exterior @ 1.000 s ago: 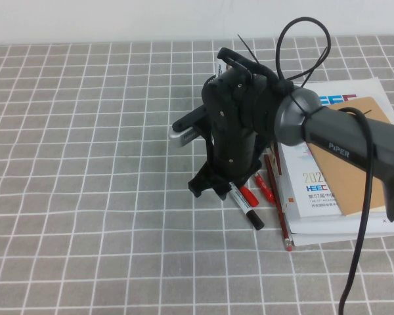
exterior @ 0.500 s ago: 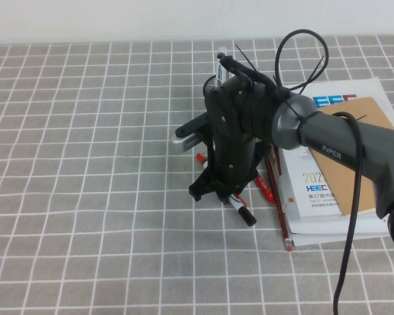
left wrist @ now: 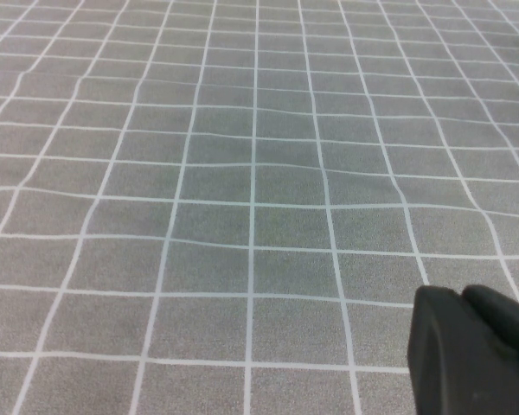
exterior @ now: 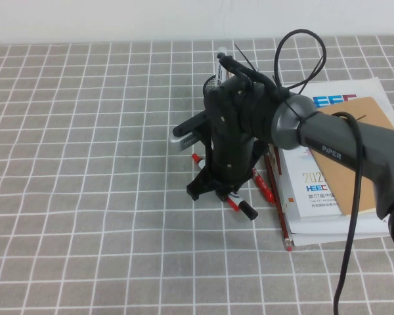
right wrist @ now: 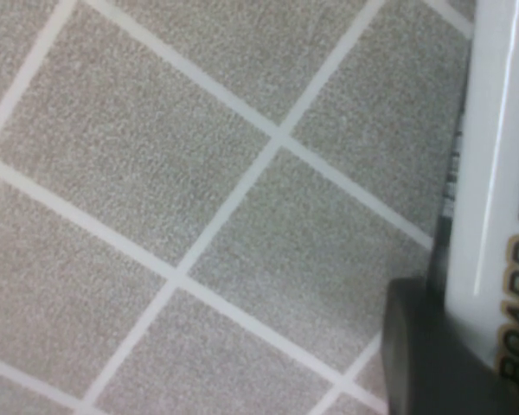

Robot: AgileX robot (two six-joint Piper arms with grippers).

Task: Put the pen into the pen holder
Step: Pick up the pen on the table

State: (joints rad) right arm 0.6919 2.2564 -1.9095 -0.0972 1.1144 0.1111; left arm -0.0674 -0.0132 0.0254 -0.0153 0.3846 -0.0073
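the right gripper (exterior: 224, 194), low at frame centre, has its fingers (right wrist: 432, 363) pinching the pen (exterior: 241, 207), whose black end pokes out toward the lower right, presumably to lift it off the worktop (exterior: 85, 197). red pens (exterior: 264, 187) lie just beside. the pen holder (exterior: 211, 84) peeks out behind the arm, upper centre. the left gripper (left wrist: 471, 350) hovers over bare cloth; its fingers i cannot tell.

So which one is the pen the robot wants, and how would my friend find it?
Start at the stack of books on the table's right side, then look beside it, under the right gripper, whose fingers are down around it. The pen pokes out there next to red pens and a long red pencil; it alone has a black end, on a white barrel.
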